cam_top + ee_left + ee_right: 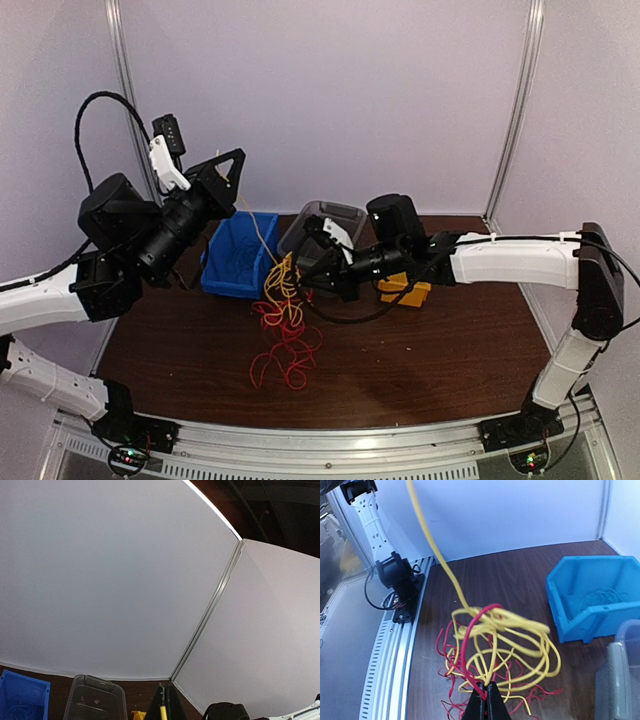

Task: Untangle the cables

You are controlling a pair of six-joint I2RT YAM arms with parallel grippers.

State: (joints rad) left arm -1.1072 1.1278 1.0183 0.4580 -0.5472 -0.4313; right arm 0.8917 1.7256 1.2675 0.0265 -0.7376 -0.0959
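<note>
Tangle of cables hangs from the grippers above the tabletop, left of middle, just in front of the blue bin: yellow on top, red spread toward the near edge.

Left gripper is raised high over the far-left corner, clenched on one yellow strand. The strand runs as a nearly straight line down and right into the top of the tangle.

Right gripper is well above the table at the tangle's right side, pinched shut on a red loop among the yellow, so the right arm is nearer.

Judgement: the strand's line sets the pull. Left draws up and away along it while right anchors the clump.

Room: open tabletop to the near and right. Blue bin and clear bin crowd the far side.
</note>
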